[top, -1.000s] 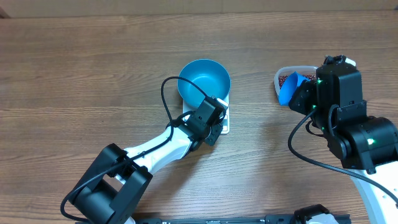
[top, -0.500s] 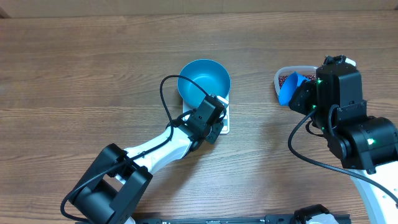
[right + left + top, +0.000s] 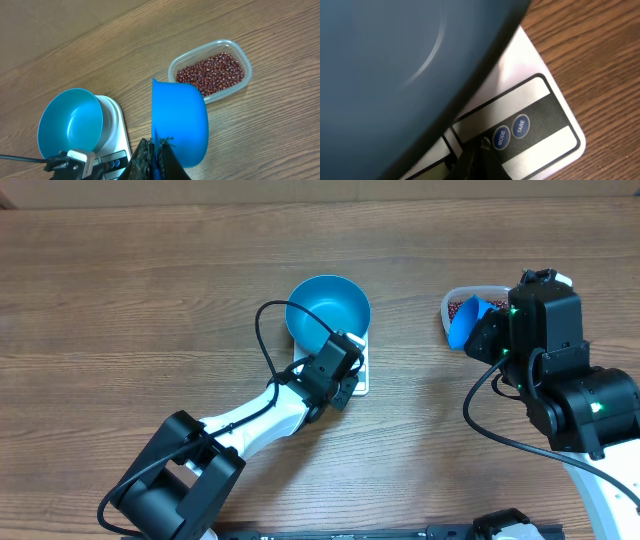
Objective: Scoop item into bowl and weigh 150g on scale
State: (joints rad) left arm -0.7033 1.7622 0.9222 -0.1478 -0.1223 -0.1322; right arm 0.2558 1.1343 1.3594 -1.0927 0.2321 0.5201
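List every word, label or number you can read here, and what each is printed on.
"MODE": round blue button on the flat white square scale.
"TARE": second round blue button, beside it.
No other text is legible in any view.

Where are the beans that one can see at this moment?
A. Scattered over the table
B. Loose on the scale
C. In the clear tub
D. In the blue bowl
C: the beans all lie in the tub, while the bowl standing on the scale is empty inside.
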